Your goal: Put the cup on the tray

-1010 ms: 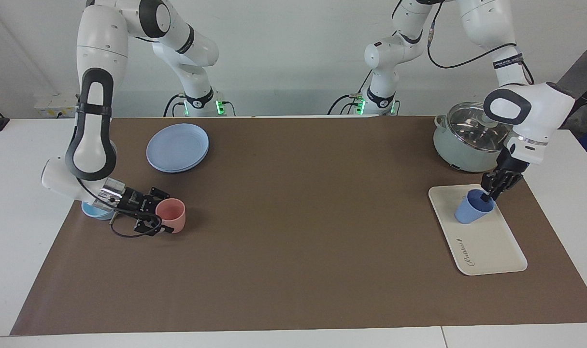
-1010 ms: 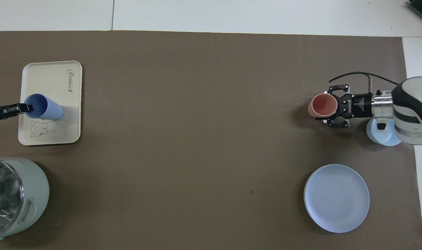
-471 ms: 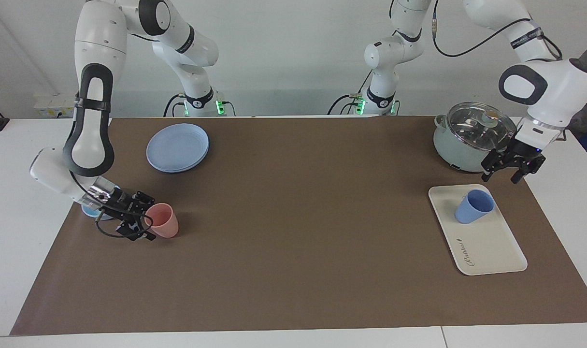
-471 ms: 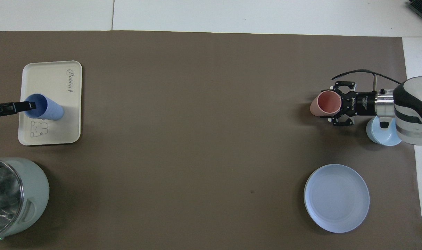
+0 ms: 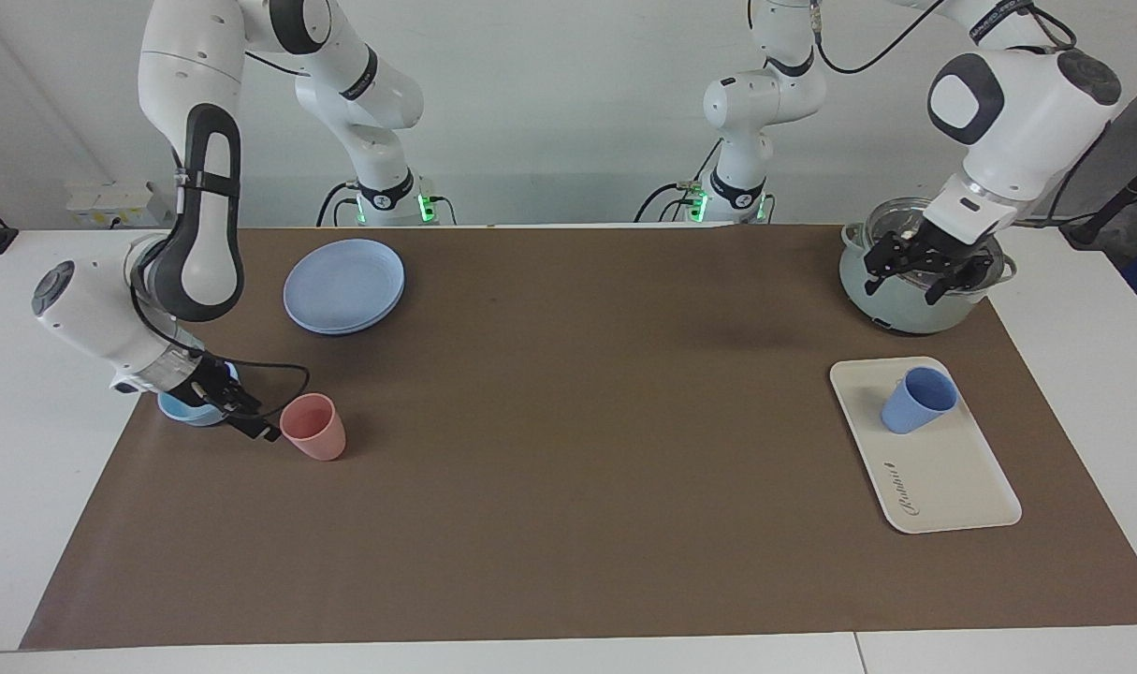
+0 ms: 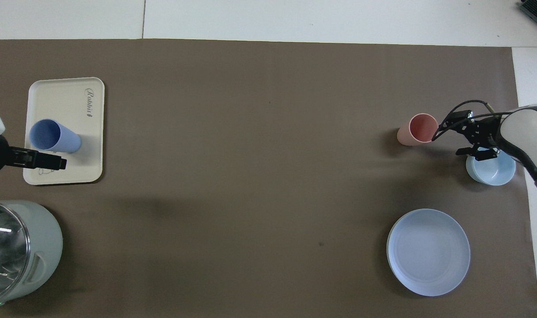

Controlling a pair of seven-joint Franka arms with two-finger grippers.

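1. The table [image 5: 568, 599] fills most of the facing view, covered by a brown mat [image 5: 568, 468] that reaches almost to its edges.
2. The pot [image 5: 891, 300], pale green with a glass lid, sits at the upper right of the facing view and at the lower left of the overhead view.
3. The tray [image 5: 942, 477] lies at the right of the facing view, below the pot, and at the upper left of the overhead view [image 6: 60, 95].
4. The round blue plate [image 5: 343, 284] rests at the upper left of the facing view.
5. The left hand [image 5: 916, 272] hangs in the air in front of the pot at the upper right of the facing view, its fingers spread apart and holding nothing.
6. The right hand [image 5: 250, 421] is low at the left of the facing view, just beside the pink tumbler [image 5: 313, 426]; its fingers stand apart and grip nothing.
7. The cup [image 5: 916, 400] stands upright on the tray, in the half closer to the pot, free of both hands.
8. The light-blue bowl [image 5: 186, 410] sits at the mat's left edge in the facing view, partly hidden by the right arm.
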